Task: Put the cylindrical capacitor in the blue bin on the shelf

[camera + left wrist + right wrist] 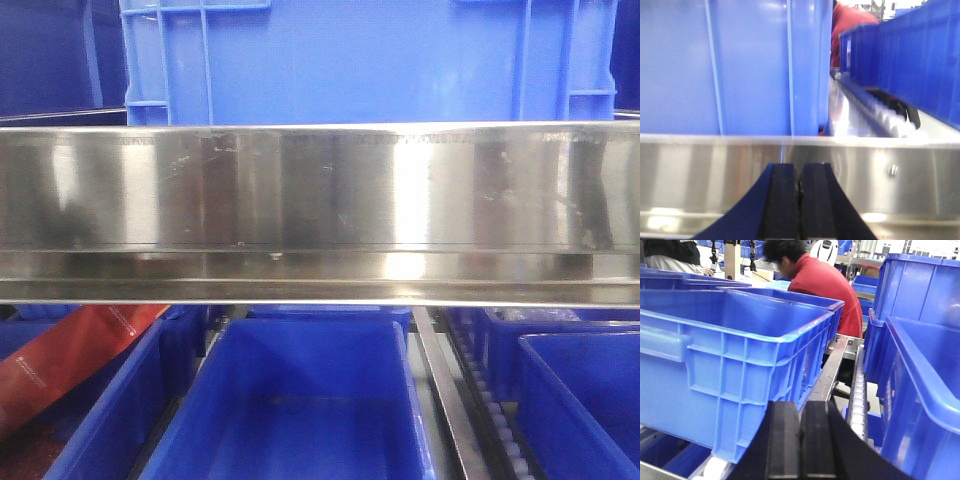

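Observation:
The shelf's shiny steel front rail (320, 185) spans the front view, with a large blue bin (370, 60) standing on the shelf right behind it. No capacitor shows in any view. My left gripper (800, 166) is shut, pads pressed together with nothing seen between them, close in front of the rail (900, 185) and the bin's wall (740, 65). My right gripper (801, 404) is shut with nothing visible in it, above the shelf level, beside an open blue bin (740, 340) on its left.
Another blue bin (925, 370) stands to the right, with a white roller track (858, 390) between the two. A person in red (825, 285) sits behind the shelf. Lower blue bins (300, 400) and a red strip (60, 360) lie under the rail.

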